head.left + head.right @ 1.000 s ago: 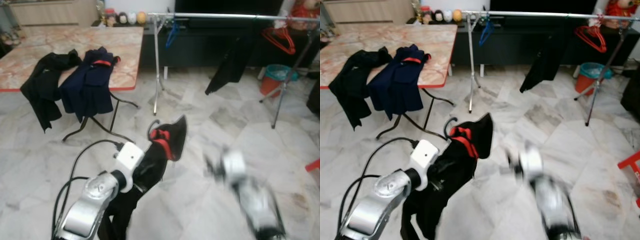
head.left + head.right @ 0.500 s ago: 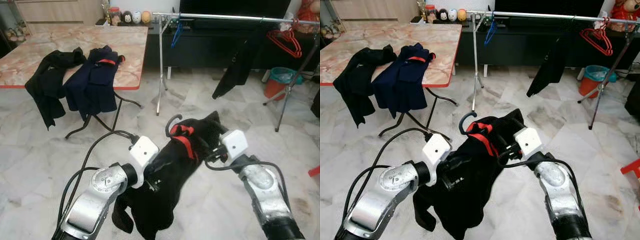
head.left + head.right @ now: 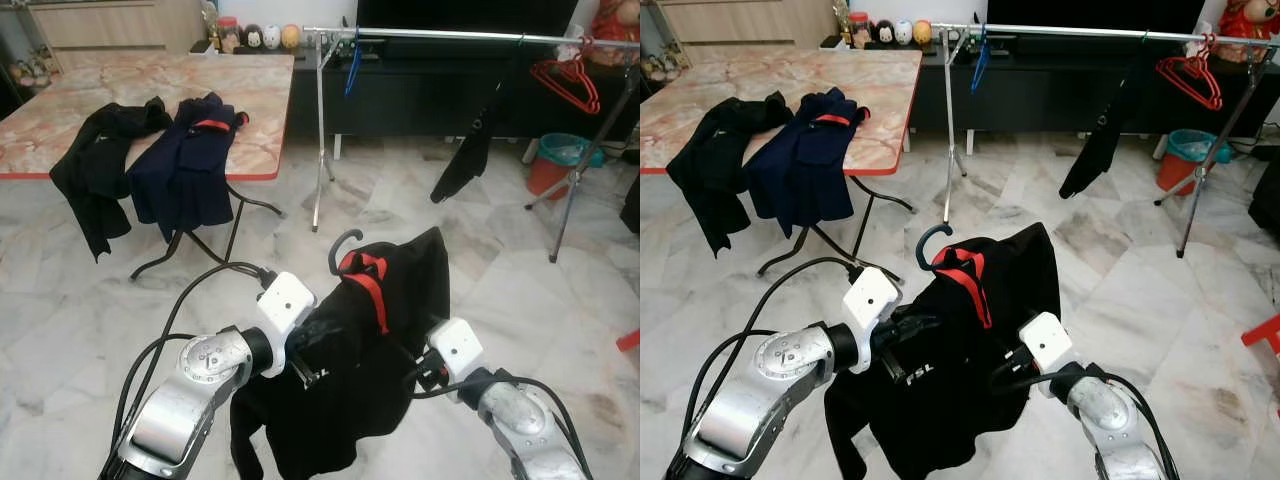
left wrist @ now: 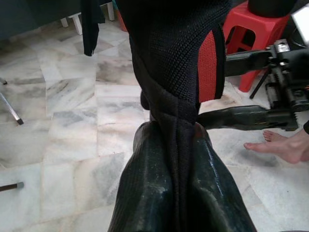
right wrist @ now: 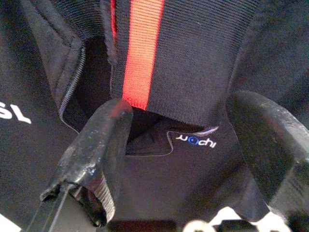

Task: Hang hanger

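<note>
Marble floor spreads out under the robot. Close up, the left gripper (image 4: 176,145) is pinched tight on the black jacket (image 3: 370,350), which hangs on a hanger (image 3: 340,245) whose hook sticks up above the red collar. The right gripper (image 5: 186,159) has its fingers spread wide right beside the cloth, holding nothing. The jacket could slide off the hanger if the pinch only has cloth. Farther off, a table (image 3: 100,90) holds two more jackets. Farthest back stands the clothes rail (image 3: 450,36), well apart from the hook.
</note>
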`<state>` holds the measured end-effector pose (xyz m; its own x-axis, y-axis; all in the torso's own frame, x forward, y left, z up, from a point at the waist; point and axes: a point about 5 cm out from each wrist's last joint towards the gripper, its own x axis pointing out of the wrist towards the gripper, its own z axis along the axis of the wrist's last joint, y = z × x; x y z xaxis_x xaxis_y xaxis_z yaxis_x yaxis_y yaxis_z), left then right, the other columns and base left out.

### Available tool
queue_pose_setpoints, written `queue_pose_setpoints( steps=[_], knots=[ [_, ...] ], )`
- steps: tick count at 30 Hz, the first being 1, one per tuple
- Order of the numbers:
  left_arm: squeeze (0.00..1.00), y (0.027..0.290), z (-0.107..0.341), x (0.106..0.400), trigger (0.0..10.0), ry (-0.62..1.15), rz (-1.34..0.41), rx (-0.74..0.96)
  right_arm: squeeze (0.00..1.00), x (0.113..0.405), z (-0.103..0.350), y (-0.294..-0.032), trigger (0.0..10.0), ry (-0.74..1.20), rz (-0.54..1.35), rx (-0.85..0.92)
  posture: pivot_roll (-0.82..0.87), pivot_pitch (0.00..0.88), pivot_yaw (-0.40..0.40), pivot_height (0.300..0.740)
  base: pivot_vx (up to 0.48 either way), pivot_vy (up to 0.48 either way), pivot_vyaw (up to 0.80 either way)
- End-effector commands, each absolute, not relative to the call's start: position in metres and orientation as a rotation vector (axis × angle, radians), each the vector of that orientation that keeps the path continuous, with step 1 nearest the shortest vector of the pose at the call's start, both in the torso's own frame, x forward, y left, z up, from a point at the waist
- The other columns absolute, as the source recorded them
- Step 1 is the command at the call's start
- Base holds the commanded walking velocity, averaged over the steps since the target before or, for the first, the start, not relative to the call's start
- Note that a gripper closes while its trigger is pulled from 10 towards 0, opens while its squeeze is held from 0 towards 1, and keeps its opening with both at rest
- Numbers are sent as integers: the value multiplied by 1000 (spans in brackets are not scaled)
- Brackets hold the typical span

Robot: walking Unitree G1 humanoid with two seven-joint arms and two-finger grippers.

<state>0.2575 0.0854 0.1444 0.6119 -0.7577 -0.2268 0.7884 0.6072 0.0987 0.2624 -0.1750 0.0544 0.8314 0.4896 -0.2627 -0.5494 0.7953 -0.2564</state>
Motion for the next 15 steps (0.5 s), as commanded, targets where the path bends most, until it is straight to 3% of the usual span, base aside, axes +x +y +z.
queue_pose_setpoints(
  steps=[1,9,10,11,15],
  knots=[
    [0,82,159,258,10000,111,-920,191,0,266,52,-170,10000,197,570,-338,70,0,5,740,0,0,0],
    [0,81,160,255,10000,122,-952,161,0,285,55,-173,10000,181,480,-341,75,0,-1,740,0,0,0],
    [0,80,160,255,10000,121,-951,156,212,285,55,-172,10000,181,489,-339,76,0,-2,740,0,0,0],
    [0,80,160,255,10000,122,-952,151,1000,285,54,-171,10000,182,493,-341,76,0,-3,740,0,0,0],
    [0,80,159,254,10000,126,-956,145,1000,287,51,-171,10000,188,483,-397,76,0,-5,740,0,0,0]
  ],
)
